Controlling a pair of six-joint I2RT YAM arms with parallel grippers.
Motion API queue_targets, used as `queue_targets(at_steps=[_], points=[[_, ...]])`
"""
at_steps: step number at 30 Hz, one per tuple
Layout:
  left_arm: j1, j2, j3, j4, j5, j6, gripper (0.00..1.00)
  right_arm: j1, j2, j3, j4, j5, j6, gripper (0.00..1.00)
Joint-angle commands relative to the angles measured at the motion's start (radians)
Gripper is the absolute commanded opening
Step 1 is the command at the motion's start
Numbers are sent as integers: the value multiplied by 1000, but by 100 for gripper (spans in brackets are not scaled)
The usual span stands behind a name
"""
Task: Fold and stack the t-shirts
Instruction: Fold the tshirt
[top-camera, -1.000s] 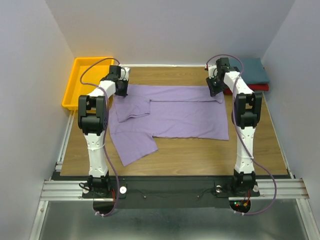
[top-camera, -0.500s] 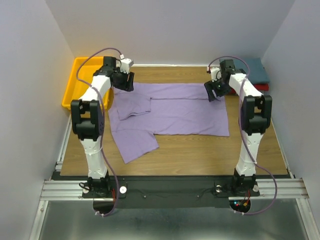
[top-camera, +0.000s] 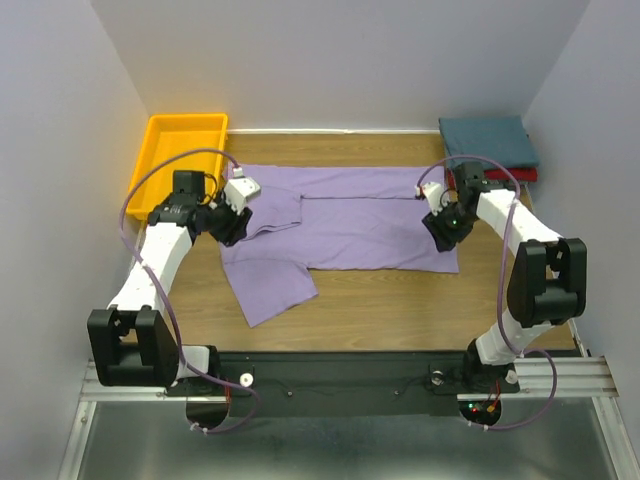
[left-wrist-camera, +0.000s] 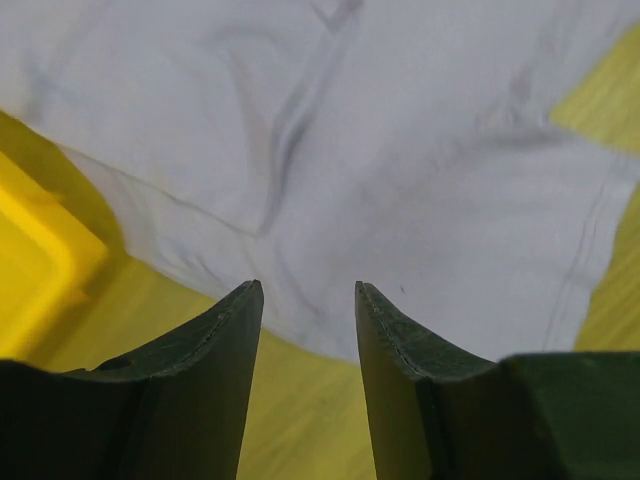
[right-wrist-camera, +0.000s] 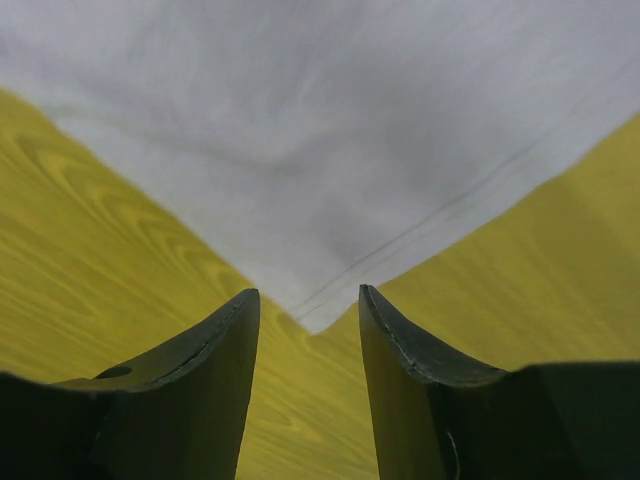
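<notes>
The lavender-purple t-shirt (top-camera: 350, 225) lies spread on the wooden table, with one sleeve folded in and a flap hanging toward the near left. My left gripper (top-camera: 231, 224) is open and empty at the shirt's left edge; in the left wrist view (left-wrist-camera: 308, 290) the shirt (left-wrist-camera: 400, 150) lies just ahead of the fingertips. My right gripper (top-camera: 444, 228) is open and empty over the shirt's right side; in the right wrist view (right-wrist-camera: 308, 295) a hemmed corner of the shirt (right-wrist-camera: 300, 150) points between the tips. The folded teal shirt (top-camera: 487, 138) lies on the red one (top-camera: 522, 174) at the far right.
The yellow-orange tray (top-camera: 160, 160) stands at the far left corner; its corner shows in the left wrist view (left-wrist-camera: 30, 270). Grey walls close in the table on three sides. The black rail (top-camera: 340, 370) with the arm bases runs along the near edge.
Both grippers have moved from the shirt's far corners back toward me, now higher at its left and right sides. The arms have swung outward. The shirt lies much as before.
</notes>
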Motion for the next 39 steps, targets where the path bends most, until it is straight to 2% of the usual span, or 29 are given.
queue_targets(at_steps=[1, 6, 16, 22, 26, 31, 33, 39], points=[[3, -57, -105, -90, -44, 158, 52, 4, -80, -105, 0, 41, -96, 50], [3, -104, -185, -86, -61, 162, 53, 3, -114, -227, 63, 83, -123, 48], [3, -91, -237, -64, -92, 169, 57, 3, -107, -327, 207, 146, -146, 48], [5, -75, -266, -46, -124, 191, 58, 4, -100, -405, 250, 164, -165, 37], [5, -54, -314, -29, -144, 237, 54, 6, -108, -444, 281, 189, -174, 20], [5, -31, -363, 31, -192, 281, 52, 4, -110, -438, 282, 204, -174, 4], [5, -11, -365, 43, -181, 304, 53, 4, -105, -431, 281, 212, -173, 1], [-6, 63, -372, 74, -173, 350, 56, 4, -91, -424, 281, 219, -166, 1]])
